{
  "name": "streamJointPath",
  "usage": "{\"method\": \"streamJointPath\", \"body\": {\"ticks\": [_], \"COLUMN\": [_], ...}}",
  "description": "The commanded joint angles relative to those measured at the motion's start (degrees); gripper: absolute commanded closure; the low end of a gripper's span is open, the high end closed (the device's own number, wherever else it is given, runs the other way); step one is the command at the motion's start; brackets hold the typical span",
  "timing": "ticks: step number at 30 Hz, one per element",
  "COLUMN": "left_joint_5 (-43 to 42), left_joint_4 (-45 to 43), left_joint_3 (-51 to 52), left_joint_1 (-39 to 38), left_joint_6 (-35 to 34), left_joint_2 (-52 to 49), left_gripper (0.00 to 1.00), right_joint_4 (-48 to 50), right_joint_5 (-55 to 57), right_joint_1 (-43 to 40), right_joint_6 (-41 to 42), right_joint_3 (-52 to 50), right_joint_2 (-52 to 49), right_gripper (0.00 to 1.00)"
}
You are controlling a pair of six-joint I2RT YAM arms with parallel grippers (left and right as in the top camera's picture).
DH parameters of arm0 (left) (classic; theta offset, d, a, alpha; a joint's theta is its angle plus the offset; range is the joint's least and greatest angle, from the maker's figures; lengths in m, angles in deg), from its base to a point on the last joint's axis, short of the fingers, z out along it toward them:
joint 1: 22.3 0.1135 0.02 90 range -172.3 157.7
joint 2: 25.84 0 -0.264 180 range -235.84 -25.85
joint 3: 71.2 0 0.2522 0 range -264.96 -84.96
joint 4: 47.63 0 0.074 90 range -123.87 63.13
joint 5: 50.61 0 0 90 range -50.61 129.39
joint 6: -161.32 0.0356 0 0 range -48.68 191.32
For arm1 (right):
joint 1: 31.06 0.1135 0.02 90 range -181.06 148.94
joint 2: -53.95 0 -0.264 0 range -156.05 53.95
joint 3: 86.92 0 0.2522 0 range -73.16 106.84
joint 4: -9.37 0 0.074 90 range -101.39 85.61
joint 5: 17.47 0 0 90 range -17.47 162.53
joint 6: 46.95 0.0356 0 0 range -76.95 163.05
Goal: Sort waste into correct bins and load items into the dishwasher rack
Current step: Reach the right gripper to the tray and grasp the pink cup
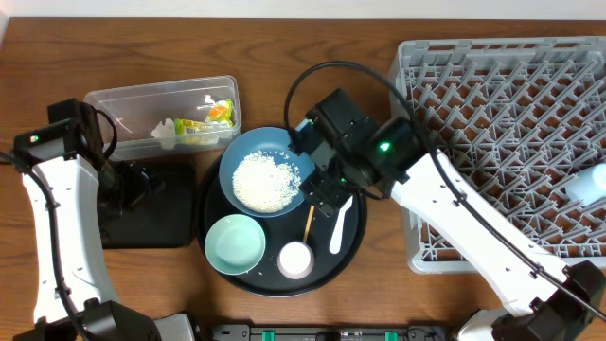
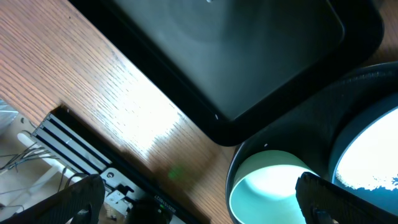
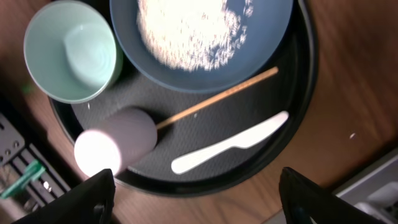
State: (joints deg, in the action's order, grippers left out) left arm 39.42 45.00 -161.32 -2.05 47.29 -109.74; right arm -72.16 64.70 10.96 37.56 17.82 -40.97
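The clear tub (image 1: 114, 101) holds the snack wrapper (image 1: 210, 116) and white scraps (image 1: 166, 134). The shallow black tray (image 1: 156, 227) lies below it. My left gripper (image 1: 131, 185) is open over this tray (image 2: 249, 56). The dark-blue bowl (image 1: 233, 163) holds rice (image 1: 265, 182). The mint bowl (image 1: 235, 244), pink cup (image 1: 295, 259), white utensil (image 1: 339, 227) and wooden stick (image 1: 309, 223) lie on the round tray. My right gripper (image 1: 327, 194) is open above them (image 3: 199, 205). A light-blue cup (image 1: 587, 185) lies in the rack (image 1: 492, 123).
The round black tray (image 1: 355, 242) sits between the black rectangular tray and the rack. The right wrist view shows the utensil (image 3: 230, 146), stick (image 3: 217, 99) and pink cup (image 3: 115, 146). A black rail (image 2: 74, 149) runs along the table's front edge.
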Motion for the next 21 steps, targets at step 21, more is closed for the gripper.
{"method": "streamJointPath", "body": {"ticks": [21], "left_joint_5": [0.7], "left_joint_4": [0.2], "left_joint_3": [-0.4], "left_joint_1": [0.2], "left_joint_6": [-0.1], "left_joint_2": [-0.2], "left_gripper": [0.01], "right_joint_4": [13.2], "right_joint_5": [-4.0], "right_joint_1": [17.2], "right_joint_6": [3.2], "right_joint_3": [-17.6], "right_joint_2": [-3.3], "right_gripper": [0.10]}}
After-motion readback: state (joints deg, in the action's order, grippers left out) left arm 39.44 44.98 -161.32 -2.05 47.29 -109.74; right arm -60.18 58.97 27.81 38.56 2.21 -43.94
